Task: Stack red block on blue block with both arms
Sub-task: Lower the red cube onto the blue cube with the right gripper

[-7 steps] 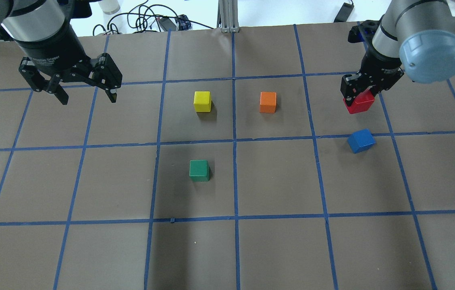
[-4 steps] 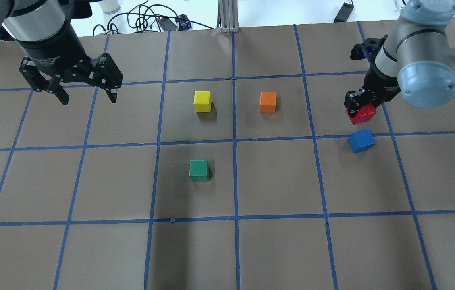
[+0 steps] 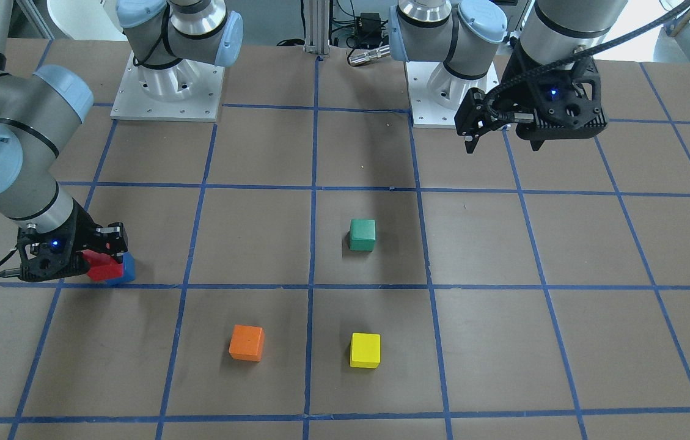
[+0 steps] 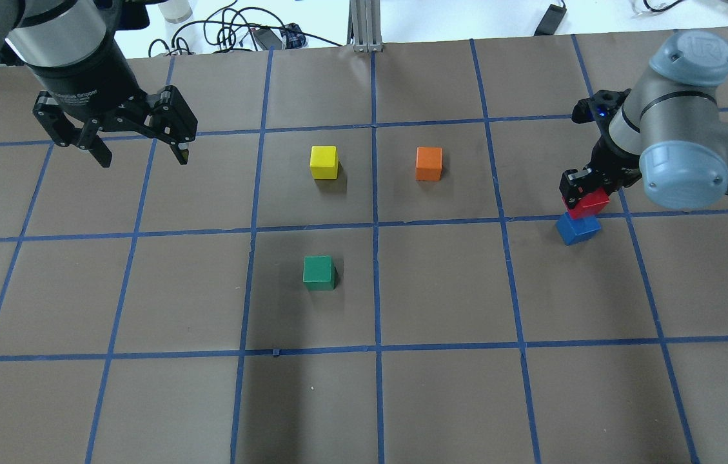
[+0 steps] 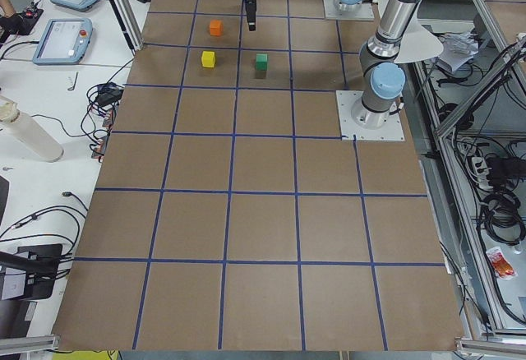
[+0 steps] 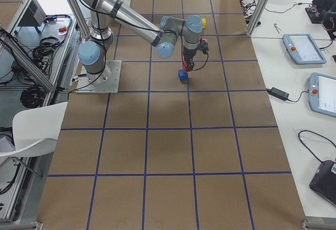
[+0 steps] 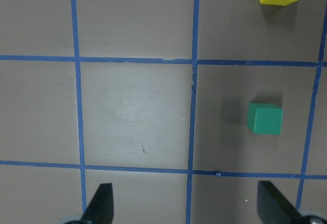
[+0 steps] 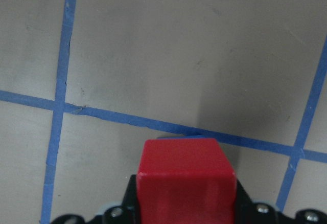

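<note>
While the right gripper (image 4: 587, 193) is clamped on the red block (image 4: 590, 203), we see that block directly over the blue block (image 4: 578, 230), which sits on the table's right side just beside a tape line. Whether the two blocks touch we cannot tell. In the right wrist view only a thin blue sliver shows past the red block's top edge. The left gripper (image 4: 143, 158) hangs high over the table's left side, its fingers spread wide with nothing between them.

The table (image 4: 441, 399) is covered in brown paper and marked into squares by blue tape (image 4: 376, 351). Past its far edge we see a white bench with a tangle of cables (image 4: 228, 32) and an aluminium post (image 4: 364, 26). From the right side, two teach pendants (image 6: 299, 49) lie on a bench, and a white chair (image 6: 31, 130) stands beside the table.

Three other cubes rest on the paper, well apart from the red and blue blocks. A yellow cube (image 4: 324, 161) and an orange cube (image 4: 429, 163) sit side by side, and a green cube (image 4: 318, 272) is nearer the robot.
</note>
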You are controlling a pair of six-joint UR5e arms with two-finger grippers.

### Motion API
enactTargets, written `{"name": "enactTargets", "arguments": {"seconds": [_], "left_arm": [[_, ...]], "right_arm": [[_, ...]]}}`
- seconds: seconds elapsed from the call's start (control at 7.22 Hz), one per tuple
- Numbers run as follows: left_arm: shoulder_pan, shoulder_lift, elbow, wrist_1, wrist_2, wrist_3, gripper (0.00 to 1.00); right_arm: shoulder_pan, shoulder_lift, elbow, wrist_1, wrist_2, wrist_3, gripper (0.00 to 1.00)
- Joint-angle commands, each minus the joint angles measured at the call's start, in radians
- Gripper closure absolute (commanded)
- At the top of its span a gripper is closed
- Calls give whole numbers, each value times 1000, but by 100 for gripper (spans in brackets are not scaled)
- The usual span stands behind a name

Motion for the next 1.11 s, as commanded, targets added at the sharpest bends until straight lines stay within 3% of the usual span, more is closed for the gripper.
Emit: {"name": "enactTargets", "arguments": {"seconds": [0.0,0.97], "left_arm": [[0,-1,-1,-1,-3,-4,0],[0,2,-1,1,-4,-1,0]], "right_arm": [[-4,0,10,6,-3,0,100],[-7,-20,36,8,-27,-2,100]]}}
